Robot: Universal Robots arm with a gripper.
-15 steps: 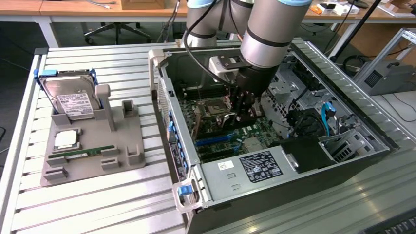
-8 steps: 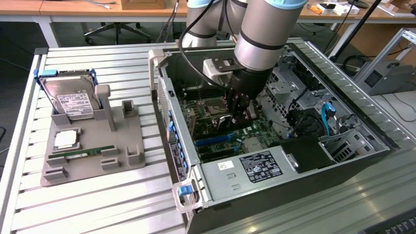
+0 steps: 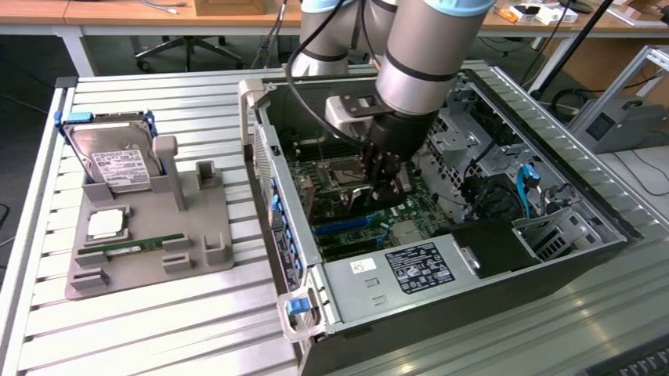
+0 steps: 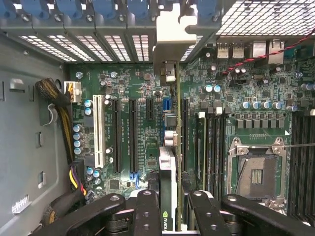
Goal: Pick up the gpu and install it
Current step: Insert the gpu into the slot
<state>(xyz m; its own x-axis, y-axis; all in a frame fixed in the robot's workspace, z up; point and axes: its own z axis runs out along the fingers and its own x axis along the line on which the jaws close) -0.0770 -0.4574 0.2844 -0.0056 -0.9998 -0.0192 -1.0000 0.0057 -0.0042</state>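
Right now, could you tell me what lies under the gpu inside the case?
The green motherboard with its black expansion slots lies under the gpu; the strip of board directly beneath the card's edge is hidden.

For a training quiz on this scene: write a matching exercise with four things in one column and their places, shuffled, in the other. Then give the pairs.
Things:
1 gpu
2 hard drive
3 memory stick
4 CPU socket

Places:
A leaning upright on the tray
B on the motherboard
C in the tool, inside the case
D flat on the tray

Pairs: 1-C, 2-A, 3-D, 4-B
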